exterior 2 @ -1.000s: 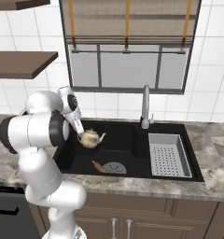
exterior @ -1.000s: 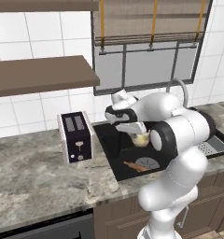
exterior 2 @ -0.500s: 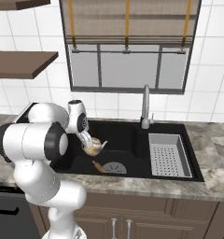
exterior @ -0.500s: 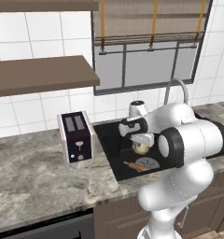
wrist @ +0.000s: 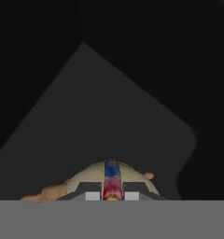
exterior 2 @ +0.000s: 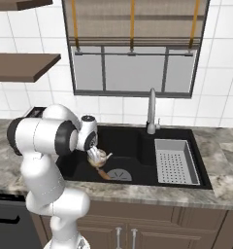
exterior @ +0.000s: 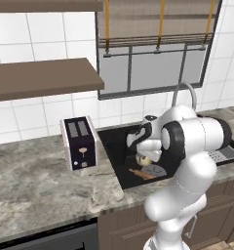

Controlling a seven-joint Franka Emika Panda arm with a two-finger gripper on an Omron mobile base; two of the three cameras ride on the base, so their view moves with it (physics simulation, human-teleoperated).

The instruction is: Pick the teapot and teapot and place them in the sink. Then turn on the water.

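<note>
Landmark: the large black rectangular sink (exterior 2: 133,141) sunk in the grey marble counter (exterior: 36,190); every place below is given from it.
Gripper: the two-finger gripper (exterior 2: 94,156) hangs over the left part of the sink, lowered inside the basin, its jaws closed on the small round cream porcelain teapot (exterior 2: 100,158).
Held teapot: in the right base view it sits under the hand with its spout pointing toward the sink's middle; in the left base view (exterior: 144,160) it shows just below the wrist; in the hand view its cream dome with a blue and red mark (wrist: 111,179) lies between the finger tips above the dark sink floor.
Contact with floor: whether the teapot touches the sink bottom cannot be told.
Brown object: a small brown-orange item (exterior 2: 103,173) lies on the sink floor just beside the round drain (exterior 2: 119,175), below the held teapot; what it is cannot be made out.
Faucet: the tall arched silver gooseneck faucet (exterior 2: 151,110) stands at the sink's back rim, near its middle.
Draining tray: the perforated grey draining tray (exterior 2: 174,160) occupies the sink's right part.
Toaster: the dark toaster (exterior: 80,142) stands on the counter left of the sink, apart from its rim.
</note>
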